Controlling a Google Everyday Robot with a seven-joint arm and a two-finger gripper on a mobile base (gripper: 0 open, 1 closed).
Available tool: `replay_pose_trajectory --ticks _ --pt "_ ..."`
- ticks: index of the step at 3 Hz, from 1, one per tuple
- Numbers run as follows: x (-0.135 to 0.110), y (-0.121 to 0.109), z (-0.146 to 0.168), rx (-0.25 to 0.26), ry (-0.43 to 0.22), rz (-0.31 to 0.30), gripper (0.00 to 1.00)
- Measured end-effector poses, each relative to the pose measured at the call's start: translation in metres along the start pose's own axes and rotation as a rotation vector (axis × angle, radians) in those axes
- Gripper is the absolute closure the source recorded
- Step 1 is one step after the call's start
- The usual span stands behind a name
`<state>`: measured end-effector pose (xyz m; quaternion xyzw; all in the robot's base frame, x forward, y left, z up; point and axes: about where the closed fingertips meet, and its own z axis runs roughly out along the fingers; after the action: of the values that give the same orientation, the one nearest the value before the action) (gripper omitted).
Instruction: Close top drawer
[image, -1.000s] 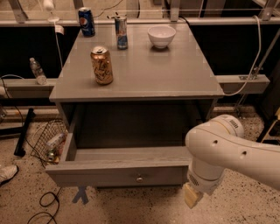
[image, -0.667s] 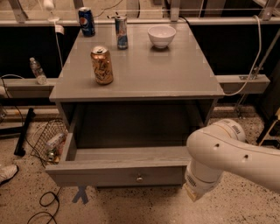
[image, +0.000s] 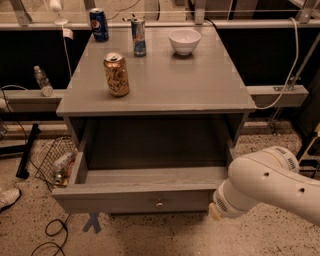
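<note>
In the camera view, the grey bench (image: 200, 85) is standing in the middle of the scene, carrying a blue soda can (image: 99, 24), a slim blue-and-silver can (image: 138, 36), a white bowl (image: 184, 41) and a gold-brown can (image: 116, 74) nearer the front edge. Directly under the bench top, the top drawer (image: 115, 201) is sitting pulled far out toward the camera. Its inside is lying open and looking empty, and its long front panel, with a small round knob (image: 159, 203) at the middle, is hanging well forward of the bench frame.

The robot's white arm (image: 270, 182) is reaching in from the lower right. The claw (image: 215, 211) is showing only as a small tan tip at the arm's end, sitting just beside the right end of the drawer front, and the arm is hiding whether it is touching the panel. The claw is closed; whether it is gripping anything, I cannot tell.

Judging by this, the closing is hardly begun: the drawer is looking as good as fully out, so nearly the whole push back into the bench is remaining, likely with the claw pressing against the front panel.
</note>
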<state>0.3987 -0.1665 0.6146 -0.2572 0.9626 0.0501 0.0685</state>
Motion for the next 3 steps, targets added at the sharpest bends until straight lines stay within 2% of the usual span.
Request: replay_pose_trajectory --ticks 2,3 --pt "-0.049 -0.005 0.007 -0.008 -0.245 0.006 1.0" --pt "-0.049 -0.005 0.007 -0.007 -0.245 0.006 1.0"
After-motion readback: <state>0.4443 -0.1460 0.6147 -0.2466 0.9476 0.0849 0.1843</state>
